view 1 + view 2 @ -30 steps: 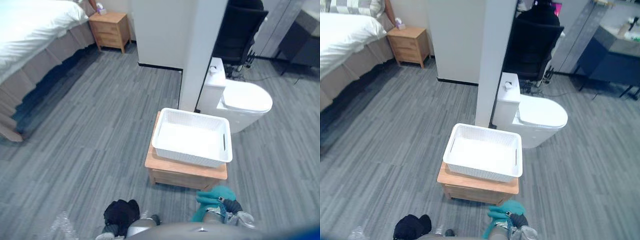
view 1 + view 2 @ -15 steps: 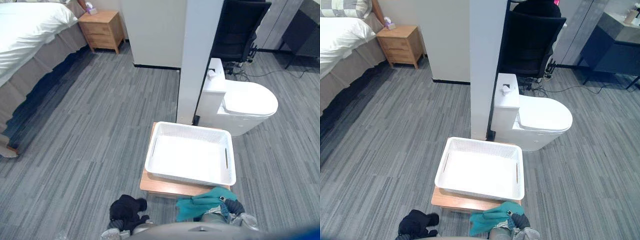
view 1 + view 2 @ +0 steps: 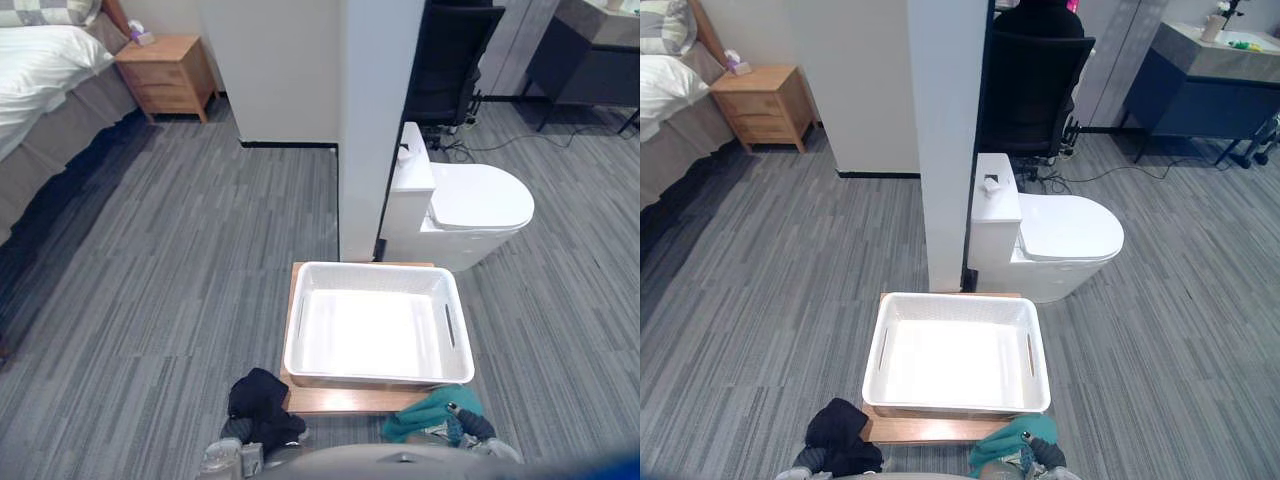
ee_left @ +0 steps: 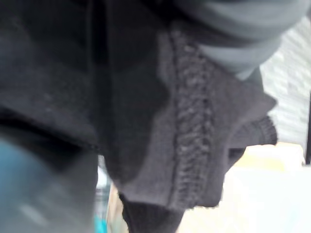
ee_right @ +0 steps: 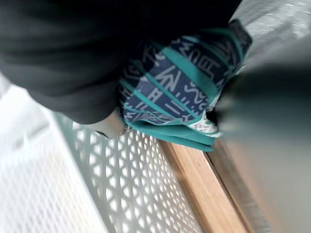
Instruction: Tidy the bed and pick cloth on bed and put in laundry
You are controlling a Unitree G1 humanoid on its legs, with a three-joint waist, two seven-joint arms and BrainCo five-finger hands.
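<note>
The black cloth [image 3: 262, 402] is bunching in the left hand [image 3: 228, 457]. In the left wrist view a silver finger [image 4: 243, 34] is curling over its knitted hem, so that hand is gripping it closed. The teal cloth [image 3: 428, 412], patterned in dark blue, is sitting in the right hand [image 3: 470, 428], with a fingertip [image 5: 112, 127] pressing into the folds right beside the perforated wall of the laundry basket [image 3: 370, 268]. That hand is also clamping its load.

Seen from the head, the black cloth is hanging at 7 o'clock of the white basket and the teal one at 5 o'clock, both just outside the near rim. The basket is standing empty on a low wooden table [image 3: 335, 400]. A white pillar [image 3: 375, 120] is rising at its 12 o'clock and a toilet [image 3: 470, 200] is sitting at 1 o'clock. The bed [image 3: 40, 60] is lying well apart at 10 o'clock.

The carrying step appears to be ending and the drop into the laundry is coming up. The next move is calling for the right hand to loosen and let go of the teal cloth, while the left hand keeps hold of the black one.
</note>
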